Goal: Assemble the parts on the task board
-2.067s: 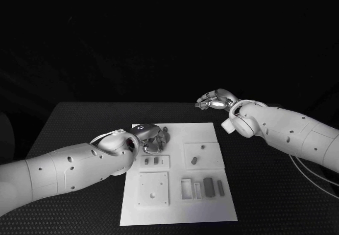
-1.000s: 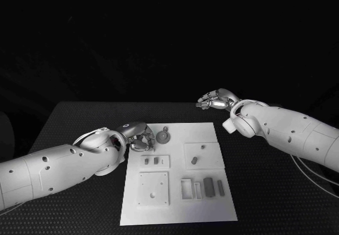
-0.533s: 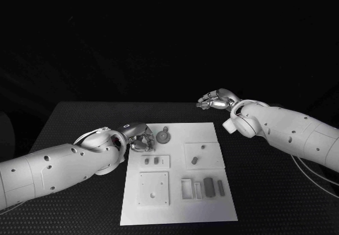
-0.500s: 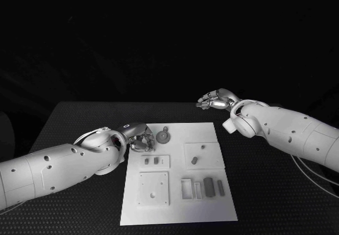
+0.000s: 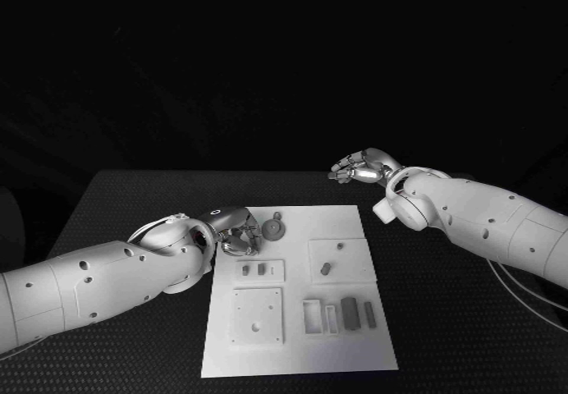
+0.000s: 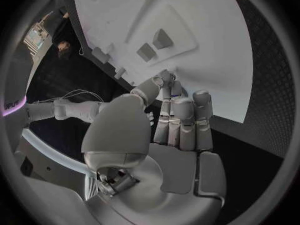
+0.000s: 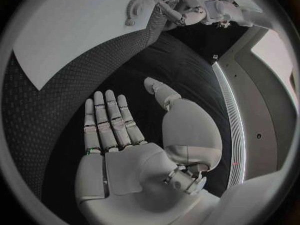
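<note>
Grey round part on task board | just beside left hand

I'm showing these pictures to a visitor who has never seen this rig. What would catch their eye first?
The flat white task board in the middle of the black table, dotted with small grey parts. Then the silver left hand at the board's far left corner beside a round grey part, and the silver right hand, fingers spread and holding nothing, over the table beyond the board.
</note>
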Available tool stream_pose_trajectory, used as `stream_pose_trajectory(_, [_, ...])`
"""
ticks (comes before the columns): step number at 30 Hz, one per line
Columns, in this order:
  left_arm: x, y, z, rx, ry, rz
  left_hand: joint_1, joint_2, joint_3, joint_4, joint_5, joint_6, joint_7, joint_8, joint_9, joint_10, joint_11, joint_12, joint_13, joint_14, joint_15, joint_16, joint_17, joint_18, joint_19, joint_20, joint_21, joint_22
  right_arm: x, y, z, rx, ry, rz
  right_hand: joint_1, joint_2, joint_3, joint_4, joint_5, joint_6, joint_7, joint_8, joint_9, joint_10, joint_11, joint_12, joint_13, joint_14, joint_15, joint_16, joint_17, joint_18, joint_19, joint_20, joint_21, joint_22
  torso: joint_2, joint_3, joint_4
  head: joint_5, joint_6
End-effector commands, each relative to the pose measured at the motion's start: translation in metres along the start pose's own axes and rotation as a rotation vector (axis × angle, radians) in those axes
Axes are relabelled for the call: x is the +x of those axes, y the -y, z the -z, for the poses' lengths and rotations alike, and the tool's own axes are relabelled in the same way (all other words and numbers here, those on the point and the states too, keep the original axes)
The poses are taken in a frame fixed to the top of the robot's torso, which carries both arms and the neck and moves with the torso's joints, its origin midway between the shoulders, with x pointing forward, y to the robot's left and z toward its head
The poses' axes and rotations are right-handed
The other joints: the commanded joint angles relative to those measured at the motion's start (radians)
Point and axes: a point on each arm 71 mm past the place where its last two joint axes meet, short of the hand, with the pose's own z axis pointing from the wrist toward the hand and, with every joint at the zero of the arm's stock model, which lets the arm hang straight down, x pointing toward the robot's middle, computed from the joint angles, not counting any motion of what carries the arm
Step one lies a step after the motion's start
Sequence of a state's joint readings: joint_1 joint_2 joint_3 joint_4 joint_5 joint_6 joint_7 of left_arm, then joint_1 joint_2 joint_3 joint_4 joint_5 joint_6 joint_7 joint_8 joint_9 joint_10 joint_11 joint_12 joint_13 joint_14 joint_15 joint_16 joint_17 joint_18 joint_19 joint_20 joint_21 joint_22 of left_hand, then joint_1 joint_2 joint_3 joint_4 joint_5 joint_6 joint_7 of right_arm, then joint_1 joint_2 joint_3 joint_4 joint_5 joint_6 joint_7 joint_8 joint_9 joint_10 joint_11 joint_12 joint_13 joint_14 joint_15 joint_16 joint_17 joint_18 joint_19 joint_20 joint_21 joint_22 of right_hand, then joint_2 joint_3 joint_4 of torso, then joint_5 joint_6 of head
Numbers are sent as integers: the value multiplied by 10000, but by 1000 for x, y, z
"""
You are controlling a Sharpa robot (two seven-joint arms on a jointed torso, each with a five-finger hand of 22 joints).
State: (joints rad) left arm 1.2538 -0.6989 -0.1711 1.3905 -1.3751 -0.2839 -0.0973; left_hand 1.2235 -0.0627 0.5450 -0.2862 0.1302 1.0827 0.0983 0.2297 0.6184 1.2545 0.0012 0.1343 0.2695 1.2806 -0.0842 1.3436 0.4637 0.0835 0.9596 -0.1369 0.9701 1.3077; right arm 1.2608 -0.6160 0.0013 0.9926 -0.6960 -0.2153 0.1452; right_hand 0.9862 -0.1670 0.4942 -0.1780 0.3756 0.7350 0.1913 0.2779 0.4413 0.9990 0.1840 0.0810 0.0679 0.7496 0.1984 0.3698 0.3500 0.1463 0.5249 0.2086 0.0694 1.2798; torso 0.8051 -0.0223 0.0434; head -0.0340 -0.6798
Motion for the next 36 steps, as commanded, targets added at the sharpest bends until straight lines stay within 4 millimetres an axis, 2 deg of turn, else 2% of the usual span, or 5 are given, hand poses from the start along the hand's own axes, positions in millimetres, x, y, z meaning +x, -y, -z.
stream_pose_trajectory(1, [3,3,-1,99,-177,-62,-2,93,54,-11,18,61,-9,59,7,997,160,31,75,-54,-115,14,-11,91,32,-455,9,115,1,-1,0,-122,-98,-10,-33,71,-17,26,68,-59,192,70,-17,77,-5,-68,15,-30,32,-60,-13,-149,-59,-22,-49,9,0,-3,4,-11,-4])
stream_pose_trajectory(17, [6,2,-1,-15,-523,-316,34,113,82,-29,10,46,-8,49,6,991,163,-1,75,-56,-113,8,-17,86,24,-468,4,109,0,-1,0,-113,-82,-6,-31,71,-16,25,68,-60,193,73,-19,77,-5,-69,15,-30,32,-60,-13,-150,-59,-22,-49,10,-3,-12,7,-19,-32])
stream_pose_trajectory(22, [5,0,-3,-66,-397,-410,43,119,88,-29,4,42,-7,46,6,990,165,-9,76,-57,-111,7,-18,84,23,-471,2,107,1,-1,0,-128,-102,-12,-32,70,-16,25,68,-60,193,74,-20,77,-5,-69,15,-31,32,-60,-13,-150,-59,-22,-49,10,3,0,-5,-8,-32])
stream_pose_trajectory(36, [9,0,-5,-63,-455,-582,68,128,102,-32,5,44,-9,47,9,1000,165,-19,80,-55,-111,7,-20,81,26,-477,2,104,2,-2,0,-147,-126,-20,-33,70,-17,26,67,-61,193,77,-23,77,-5,-70,14,-31,32,-60,-13,-151,-58,-22,-49,11,-1,-3,-1,-37,-32])
